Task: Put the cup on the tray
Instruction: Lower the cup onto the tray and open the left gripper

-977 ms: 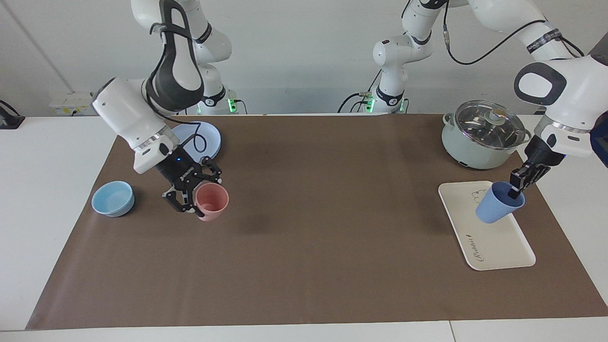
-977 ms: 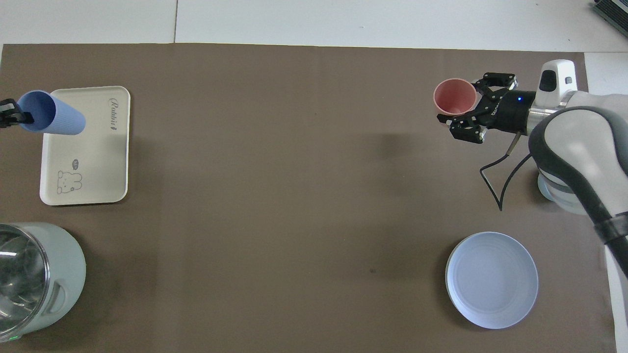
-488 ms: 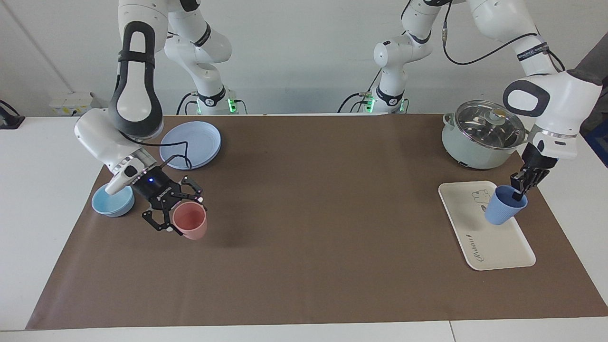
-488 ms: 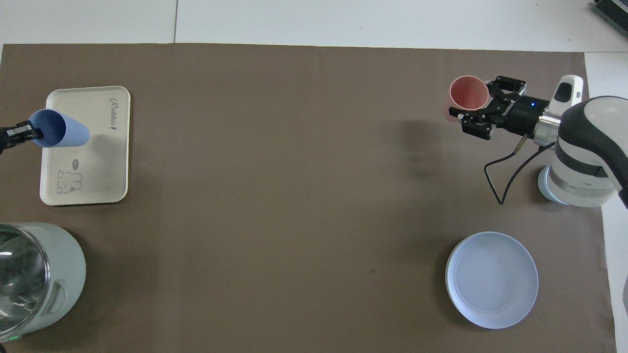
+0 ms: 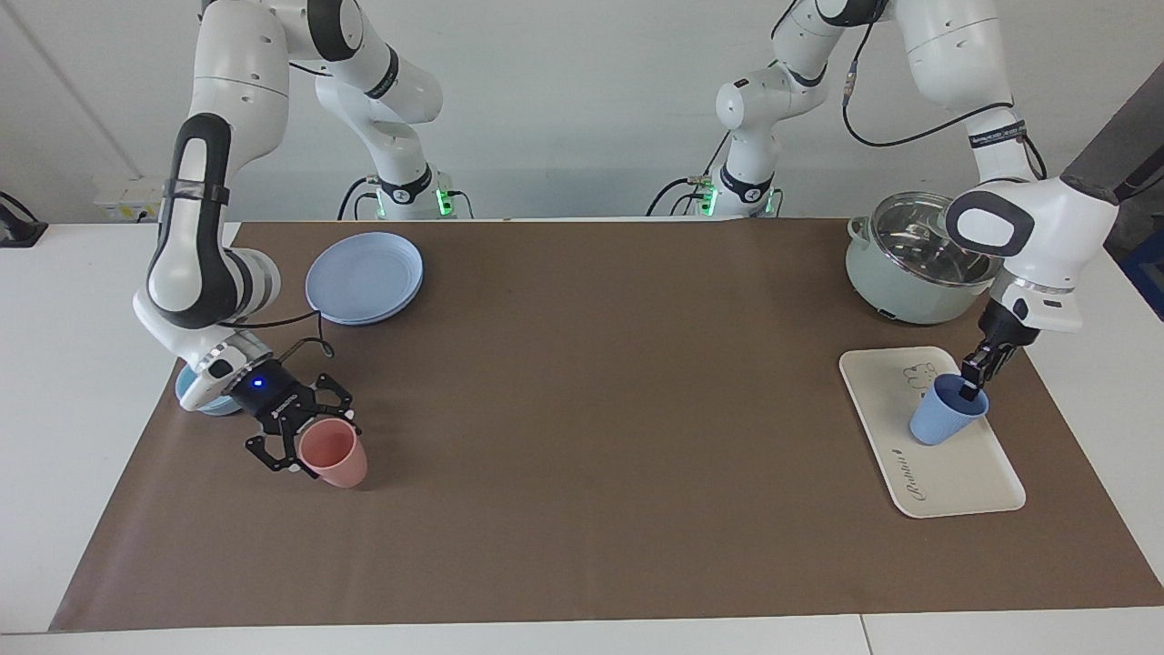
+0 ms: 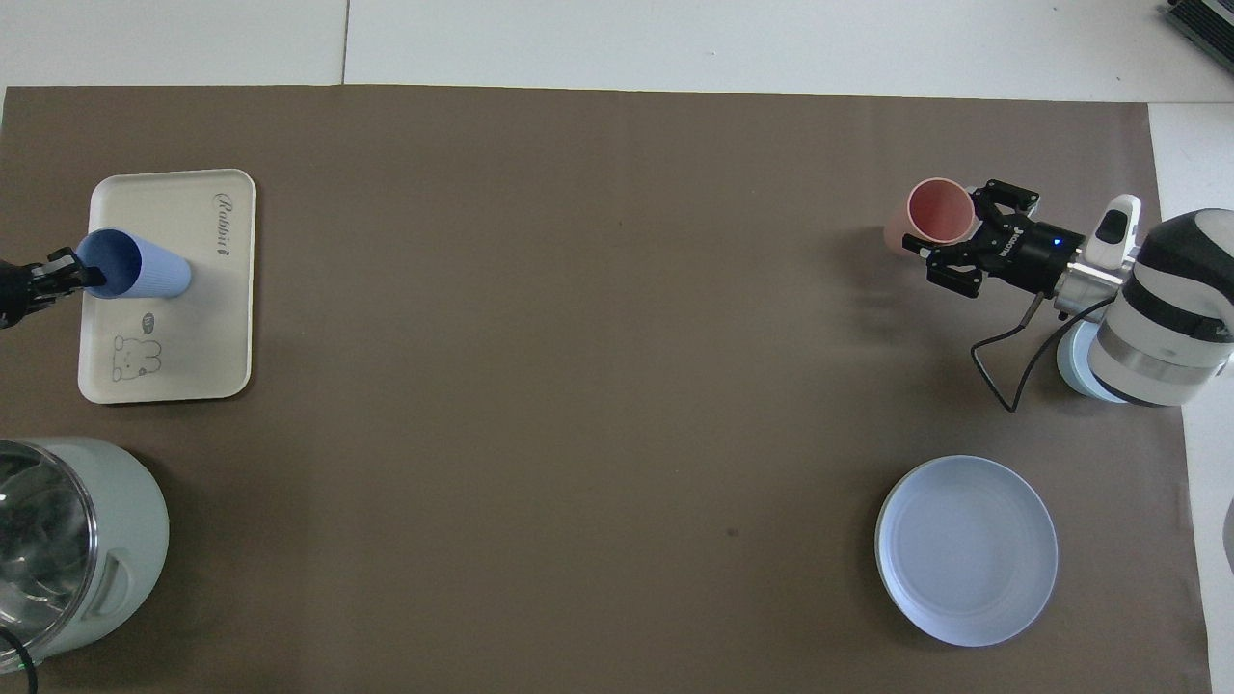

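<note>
The periwinkle-blue cup stands a little tilted with its base on the cream tray, near the tray's middle. My left gripper comes down from above and is shut on the cup's rim, one finger inside the cup. At the right arm's end of the table my right gripper is closed around a pink tumbler, which is tilted and low at the table.
A pale green pot with a glass lid sits nearer to the robots than the tray. A round blue plate and a light-blue bowl, mostly under the right arm, lie at the right arm's end.
The left gripper has lowered the cup onto the tray and brought it more upright. The right arm has carried the pink tumbler down and a little towards its own end of the table.
</note>
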Controlling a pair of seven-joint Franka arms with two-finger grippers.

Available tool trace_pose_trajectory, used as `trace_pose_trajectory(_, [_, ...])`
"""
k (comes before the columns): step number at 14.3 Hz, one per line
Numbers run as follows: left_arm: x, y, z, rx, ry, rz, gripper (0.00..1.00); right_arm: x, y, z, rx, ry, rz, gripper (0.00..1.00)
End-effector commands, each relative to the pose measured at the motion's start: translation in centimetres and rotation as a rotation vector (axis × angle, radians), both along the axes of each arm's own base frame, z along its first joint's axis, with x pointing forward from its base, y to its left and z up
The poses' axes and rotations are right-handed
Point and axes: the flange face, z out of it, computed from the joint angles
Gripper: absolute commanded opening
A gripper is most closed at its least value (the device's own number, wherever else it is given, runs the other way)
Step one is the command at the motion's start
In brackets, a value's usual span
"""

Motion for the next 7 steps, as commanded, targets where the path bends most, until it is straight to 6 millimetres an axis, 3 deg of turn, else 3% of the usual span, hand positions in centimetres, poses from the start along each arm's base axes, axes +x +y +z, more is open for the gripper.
trace_pose_trajectory(1, [0.5, 0.1, 0.3, -0.009, -0.011, -0.006, 1.0, -0.7, -0.8, -1.1, 0.041, -0.039, 0.004, 0.0])
trace_pose_trajectory(5, [2.6, -0.4, 3.6, -0.063, 0.036, -0.062, 1.0, -0.8, -0.7, -1.3, 0.045, -0.04, 0.001, 0.0])
trace_pose_trajectory(7, [3.6, -0.9, 7.1, -0.051, 0.078, -0.127, 1.0, -0.9, -0.7, -1.4, 0.043, -0.04, 0.001, 0.0])
